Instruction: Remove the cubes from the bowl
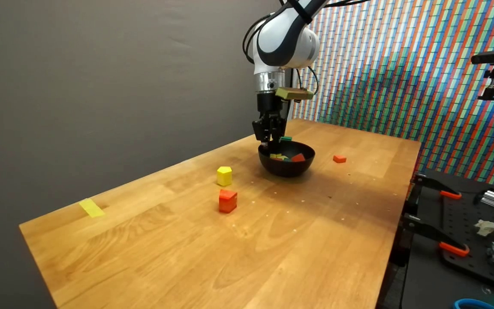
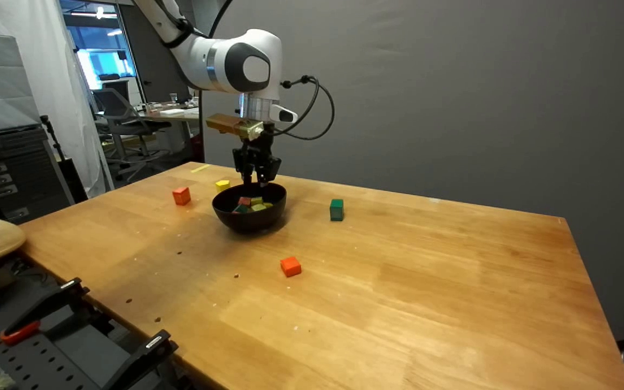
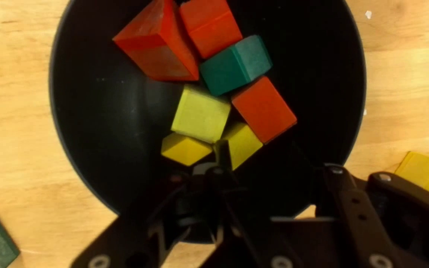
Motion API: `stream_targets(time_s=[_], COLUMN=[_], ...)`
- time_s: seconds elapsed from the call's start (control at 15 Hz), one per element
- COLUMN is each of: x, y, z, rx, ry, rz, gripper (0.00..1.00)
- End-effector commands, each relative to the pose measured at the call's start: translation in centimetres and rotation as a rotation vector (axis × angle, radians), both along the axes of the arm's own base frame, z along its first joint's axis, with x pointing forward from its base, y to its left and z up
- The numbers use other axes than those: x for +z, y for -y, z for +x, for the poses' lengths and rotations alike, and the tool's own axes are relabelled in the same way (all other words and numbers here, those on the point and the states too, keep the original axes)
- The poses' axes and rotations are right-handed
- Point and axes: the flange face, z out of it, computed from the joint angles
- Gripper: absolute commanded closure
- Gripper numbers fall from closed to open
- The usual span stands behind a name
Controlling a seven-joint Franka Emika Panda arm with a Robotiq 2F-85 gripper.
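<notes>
The black bowl [image 3: 99,149] stands upright on the table, with several cubes heaped inside. Through the wrist view I make out red cubes [image 3: 264,109], a dark green cube [image 3: 237,65], a yellow-green cube [image 3: 201,113] and yellow cubes [image 3: 186,149]. My gripper [image 3: 270,163] reaches down at the bowl's edge, its jaws apart. One of its fingers [image 3: 218,175] overlaps a yellow cube in this view; whether they touch I cannot tell. Only dark bowl shows between the fingers. Both exterior views have the gripper [image 1: 271,143] pointing straight down over the bowl [image 2: 251,219].
Loose on the table lie a yellow block [image 1: 224,177], a red block [image 1: 228,201], an orange-red block [image 2: 291,266] and a green block [image 2: 336,210]. A flat yellow strip [image 1: 91,207] sticks near the table's far end. Clamps [image 1: 435,234] sit beside one edge.
</notes>
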Motion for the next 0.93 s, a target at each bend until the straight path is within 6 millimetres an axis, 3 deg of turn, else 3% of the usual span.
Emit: stream_targets(time_s=[0.0, 0.2, 0.33, 0.4, 0.73, 0.87], x=[-0.6, -1.7, -2.5, -2.8, -3.2, -3.2], y=[-0.5, -0.6, -0.6, -0.6, -0.5, -0.7], z=[0.1, 0.0, -0.1, -0.2, -0.1, 0.1], rx=[-0.029, -0.042, -0.055, -0.062, -0.087, -0.088], ry=[-0.004, -0.025, -0.044, -0.051, -0.057, -0.055], rz=[-0.008, -0.022, -0.026, -0.027, -0.041, -0.052], gripper=[0.31, 0.21, 0.26, 0.32, 0.81, 0.91])
